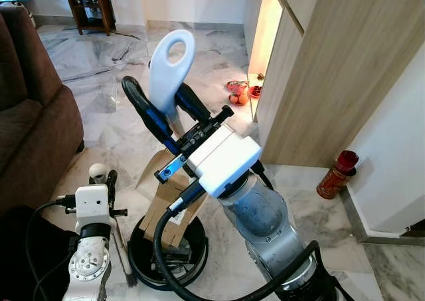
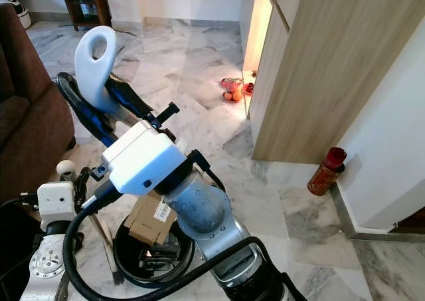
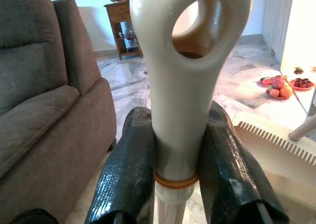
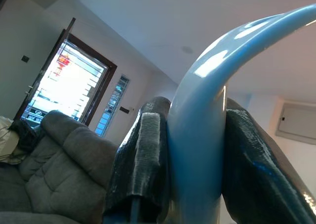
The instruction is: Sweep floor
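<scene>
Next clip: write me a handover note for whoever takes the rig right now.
Left gripper: jaws shut on the cream brush handle, low beside the sofa.
Right gripper: jaws shut on the pale blue handle, apparently the dustpan's, held up in front.
A black bin with a cardboard box stands at the robot's feet.
Done: both tools in hand. Left: sweeping the marble floor.
</scene>
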Robot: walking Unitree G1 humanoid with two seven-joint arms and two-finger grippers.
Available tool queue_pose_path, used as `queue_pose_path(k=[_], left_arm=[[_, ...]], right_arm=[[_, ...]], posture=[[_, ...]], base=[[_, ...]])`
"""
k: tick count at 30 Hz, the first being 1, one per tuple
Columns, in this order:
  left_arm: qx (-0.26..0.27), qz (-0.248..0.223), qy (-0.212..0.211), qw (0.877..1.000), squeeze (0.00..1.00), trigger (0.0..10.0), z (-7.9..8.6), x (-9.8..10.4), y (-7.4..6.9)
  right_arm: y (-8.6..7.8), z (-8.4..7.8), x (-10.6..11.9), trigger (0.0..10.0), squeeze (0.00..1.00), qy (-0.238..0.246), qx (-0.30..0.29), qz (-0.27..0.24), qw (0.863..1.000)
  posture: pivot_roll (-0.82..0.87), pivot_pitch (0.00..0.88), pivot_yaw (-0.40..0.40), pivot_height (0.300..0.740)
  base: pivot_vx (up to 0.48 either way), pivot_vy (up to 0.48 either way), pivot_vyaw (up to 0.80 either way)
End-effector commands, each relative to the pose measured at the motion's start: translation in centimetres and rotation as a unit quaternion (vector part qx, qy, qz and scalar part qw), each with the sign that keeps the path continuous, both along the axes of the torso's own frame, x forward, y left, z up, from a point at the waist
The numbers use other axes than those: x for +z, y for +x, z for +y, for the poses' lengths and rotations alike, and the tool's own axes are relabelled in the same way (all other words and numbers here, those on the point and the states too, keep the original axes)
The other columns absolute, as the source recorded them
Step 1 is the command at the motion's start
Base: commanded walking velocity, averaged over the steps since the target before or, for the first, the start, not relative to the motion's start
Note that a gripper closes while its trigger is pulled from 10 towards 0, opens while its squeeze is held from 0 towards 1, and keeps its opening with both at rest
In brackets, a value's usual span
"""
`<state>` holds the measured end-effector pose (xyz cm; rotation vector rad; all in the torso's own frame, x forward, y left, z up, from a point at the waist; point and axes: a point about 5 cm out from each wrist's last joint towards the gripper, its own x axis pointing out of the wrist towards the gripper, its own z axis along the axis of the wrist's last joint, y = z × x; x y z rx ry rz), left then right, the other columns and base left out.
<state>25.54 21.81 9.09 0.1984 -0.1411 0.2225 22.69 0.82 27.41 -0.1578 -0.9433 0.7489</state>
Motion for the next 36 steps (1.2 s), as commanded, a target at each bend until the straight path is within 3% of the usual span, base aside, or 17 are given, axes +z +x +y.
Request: queue_pose_path(k=[1,9,17,21,22,27,28,33,36], left_arm=[[-0.001,-0.029,0.008,1.0,0.0,10.0,0.2,1.2,0.3],[-0.001,-0.03,0.008,1.0,0.0,10.0,0.2,1.1,0.3],[-0.005,-0.031,0.004,1.0,0.0,10.0,-0.2,1.1,0.5],[-0.008,-0.029,0.003,1.0,0.0,10.0,-0.3,1.0,0.4],[-0.009,-0.029,0.003,1.0,0.0,10.0,-0.4,1.0,0.4],[-0.011,-0.028,0.004,1.0,0.0,10.0,-0.3,0.9,0.4],[-0.013,-0.027,0.004,1.0,0.0,10.0,-0.4,0.9,0.3],[-0.019,-0.027,-0.001,0.999,0.0,10.0,-0.9,0.7,0.3],[-0.027,-0.027,-0.003,0.999,0.0,10.0,-1.4,0.7,0.3]], right_arm=[[-0.9,0.2,0.7,10.0,0.0,0.0,0.01,-0.044,0.999],[-0.9,0.3,0.7,10.0,0.0,-0.009,0.008,-0.056,0.998],[1.7,-1.7,0.2,10.0,0.0,-0.036,-0.071,-0.071,0.994],[3.8,-4.0,0.0,10.0,0.0,-0.033,-0.141,-0.061,0.988],[4.8,-5.3,-0.3,10.0,0.0,-0.042,-0.183,-0.054,0.981],[6.9,-8.9,-1.4,10.0,0.0,-0.023,-0.273,-0.018,0.962],[7.5,-10.3,-2.3,10.0,0.0,-0.015,-0.306,0.004,0.952],[8.2,-12.3,-4.5,10.0,0.0,0.0,-0.347,0.052,0.936],[8.6,-13.7,-7.2,10.0,0.0,-0.005,-0.373,0.101,0.922]], posture=[[0.22,0.063,-0.023,0.74],[0.22,0.056,-0.025,0.74],[0.21,0.041,-0.024,0.74],[0.2,0.034,-0.022,0.74],[0.2,0.032,-0.022,0.74],[0.2,0.024,-0.021,0.74],[0.2,0.018,-0.022,0.74],[0.19,0.009,-0.025,0.74],[0.19,0.008,-0.027,0.74]], base=[[0.0,0.0,0.0],[0.0,0.0,0.0],[0.0,0.0,0.0],[0.0,0.0,0.0],[0.0,0.0,0.0],[0.0,0.0,0.0],[0.0,0.0,0.0],[0.0,0.0,0.0],[0.0,0.0,0.0]])
